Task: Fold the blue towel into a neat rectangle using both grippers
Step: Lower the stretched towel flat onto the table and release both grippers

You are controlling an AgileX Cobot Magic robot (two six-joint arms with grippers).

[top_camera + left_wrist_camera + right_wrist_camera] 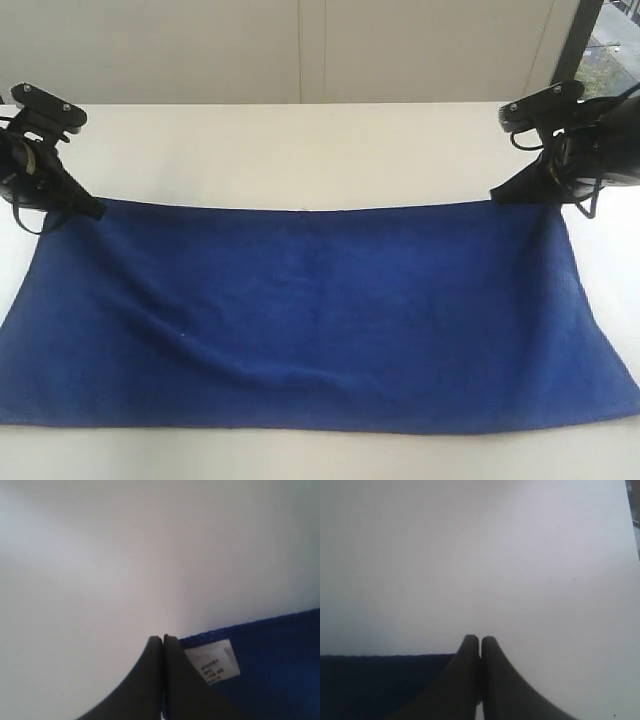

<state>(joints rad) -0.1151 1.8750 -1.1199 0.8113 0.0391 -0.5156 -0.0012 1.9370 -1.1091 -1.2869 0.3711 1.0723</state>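
At the far left corner of the blue towel (320, 320), the left gripper (95, 212) is seen with its jaws closed on the cloth, a small white tag (212, 665) lying just beside one jaw. At the far right corner, the right gripper (497, 195) is likewise closed tight, with the hem reaching in behind its jaws. Between the two, the far hem is drawn straight, while the rest of the towel is spread, lightly rippled, across the white table (300, 150).
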